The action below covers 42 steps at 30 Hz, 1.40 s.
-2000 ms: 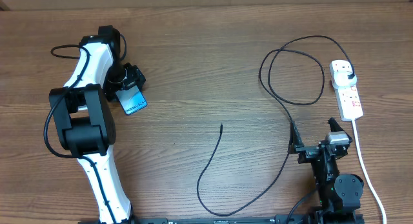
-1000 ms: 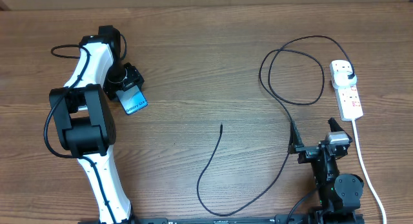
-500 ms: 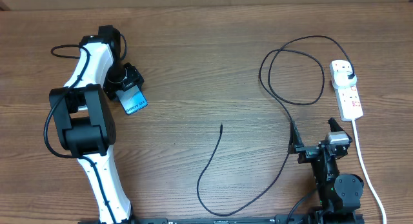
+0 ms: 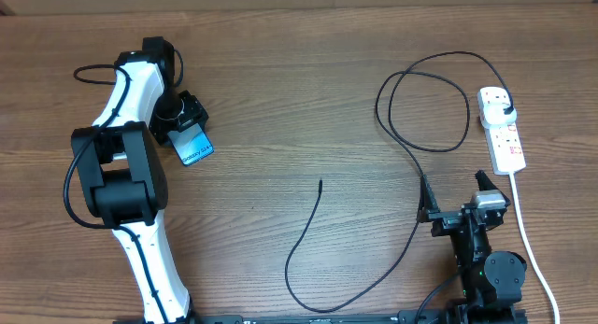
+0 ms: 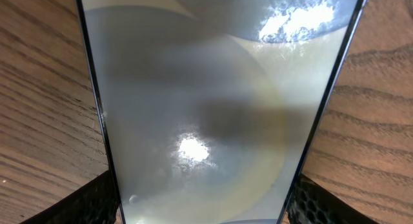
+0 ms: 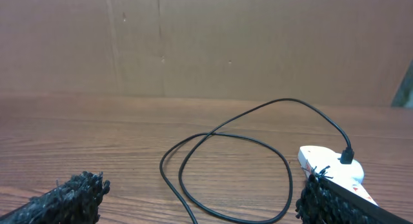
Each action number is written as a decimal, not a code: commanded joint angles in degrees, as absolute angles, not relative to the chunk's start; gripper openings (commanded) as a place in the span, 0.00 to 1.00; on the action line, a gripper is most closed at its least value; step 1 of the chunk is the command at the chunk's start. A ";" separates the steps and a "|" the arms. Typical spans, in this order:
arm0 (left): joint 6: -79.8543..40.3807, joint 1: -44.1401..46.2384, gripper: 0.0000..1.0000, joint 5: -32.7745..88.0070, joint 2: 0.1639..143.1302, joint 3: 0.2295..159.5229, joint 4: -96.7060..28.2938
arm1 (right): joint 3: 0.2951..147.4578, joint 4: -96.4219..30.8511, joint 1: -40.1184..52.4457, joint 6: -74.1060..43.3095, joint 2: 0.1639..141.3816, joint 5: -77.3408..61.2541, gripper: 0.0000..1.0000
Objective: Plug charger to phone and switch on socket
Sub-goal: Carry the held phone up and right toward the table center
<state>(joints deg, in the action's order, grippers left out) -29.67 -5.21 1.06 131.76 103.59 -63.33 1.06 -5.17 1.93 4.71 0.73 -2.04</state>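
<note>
L pincer (image 4: 185,126): clamped on phone (image 5: 193,121); pads (image 5: 97,201) on its 2 long edges.
L wrist view: nearly all screen, pale w/ glare spots, wood either side.
Phone: far-left part of table (image 4: 280,63), sticking out of L pincer toward the near side; screen up, lit blue, text on it. Lifted or resting on wood: can't tell.
R pincer (image 6: 200,198): wide open, nothing betw. fingers; high over the near-right of the table, facing the far side.
Charger (image 4: 316,195): cable passes just beside R pincer's left finger, then makes a big loop beyond it. Plug sits in socket's far-end outlet. From the pincer the cable also sweeps to the near edge and back up. Free tip lies mid-table on bare wood, well apart from phone & both pincers.
Socket (image 4: 505,137): right side of the table, just beyond R pincer; red-marked switches visible, on/off can't tell.
Cord (image 4: 526,231): white, runs from socket past R arm to the near edge.
</note>
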 commanded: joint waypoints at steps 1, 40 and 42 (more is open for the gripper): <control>-29.80 -4.80 0.04 1.52 132.86 105.34 -64.01 | 0.47 -4.84 2.20 4.99 0.16 -1.32 1.00; -37.04 2.66 0.04 47.86 132.57 122.91 -76.69 | 0.47 -4.84 2.20 4.99 0.16 -1.32 1.00; -38.22 3.55 0.04 51.99 132.57 122.91 -76.69 | 0.47 -4.84 2.20 4.99 0.16 -1.32 1.00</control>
